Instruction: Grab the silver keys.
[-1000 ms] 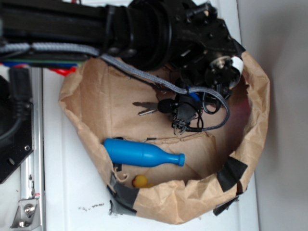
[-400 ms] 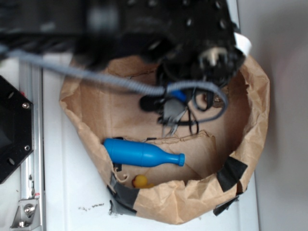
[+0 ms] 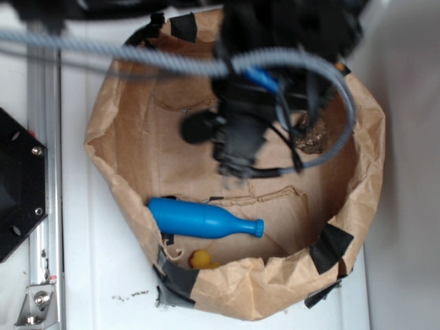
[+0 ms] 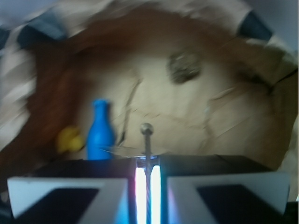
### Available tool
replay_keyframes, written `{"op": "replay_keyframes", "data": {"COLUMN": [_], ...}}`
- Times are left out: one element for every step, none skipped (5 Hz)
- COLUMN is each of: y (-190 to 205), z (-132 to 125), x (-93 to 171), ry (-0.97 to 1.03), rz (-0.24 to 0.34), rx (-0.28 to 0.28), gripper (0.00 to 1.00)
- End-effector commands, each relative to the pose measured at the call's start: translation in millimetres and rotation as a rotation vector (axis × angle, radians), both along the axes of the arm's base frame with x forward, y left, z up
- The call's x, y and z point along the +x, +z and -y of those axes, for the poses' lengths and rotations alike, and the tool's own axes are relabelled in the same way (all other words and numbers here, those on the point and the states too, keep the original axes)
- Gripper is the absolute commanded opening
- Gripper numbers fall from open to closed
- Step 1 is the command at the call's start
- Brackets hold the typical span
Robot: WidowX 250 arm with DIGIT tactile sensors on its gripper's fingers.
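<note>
I am viewing the scene through two cameras, both blurred around the arm. In the exterior view the black robot arm [image 3: 275, 41] is hanging over a round brown paper basin with taped, rolled-down walls [image 3: 103, 137], which is sitting on the white surface [image 3: 96, 275]. The black fingers [image 3: 234, 168] are pointing down over the middle of the basin floor.

In the wrist view the fingers [image 4: 65, 191] are standing almost together, with only a narrow bright slit between them. A slim silver metal stem with a rounded tip, the only part of the silver keys [image 4: 147, 129] that I can see, is sticking out of that slit. I am reading this as the fingers clamping on the silver keys. The rest of the bunch is hidden, and in the exterior view the keys are not showing at all beneath the arm.

A blue plastic bottle [image 3: 203, 220] is lying on its side near the basin's lower-left wall, its neck pointing right. A small yellow toy [image 3: 201, 259] is lying just below it against the wall. A lumpy brown-grey rock [image 3: 311, 134] is resting on the basin floor to the right, partly behind a looping grey braided cable [image 3: 344, 130].
</note>
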State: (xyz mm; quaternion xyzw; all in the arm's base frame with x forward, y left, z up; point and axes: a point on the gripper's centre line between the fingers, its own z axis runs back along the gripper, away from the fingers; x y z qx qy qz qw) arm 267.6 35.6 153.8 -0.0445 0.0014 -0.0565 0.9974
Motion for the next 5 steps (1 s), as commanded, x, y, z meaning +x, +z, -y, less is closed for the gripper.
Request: {"op": "replay_keyframes", "data": {"y": [12.1,11.7,10.6,7.0,3.3], "z": [-4.1,-5.8,-6.5,-5.7,-5.0], "x": [12.5,11.0,10.2,9.4,10.8], "ry": [0.019,0.025,0.037,0.042,0.057], "rz": [0.08,0.095,0.113,0.132,0.134], "rx": [0.015,0.004,0.0,0.015,0.03], "gripper": [0.0,0.0,0.0,0.0,0.0]}}
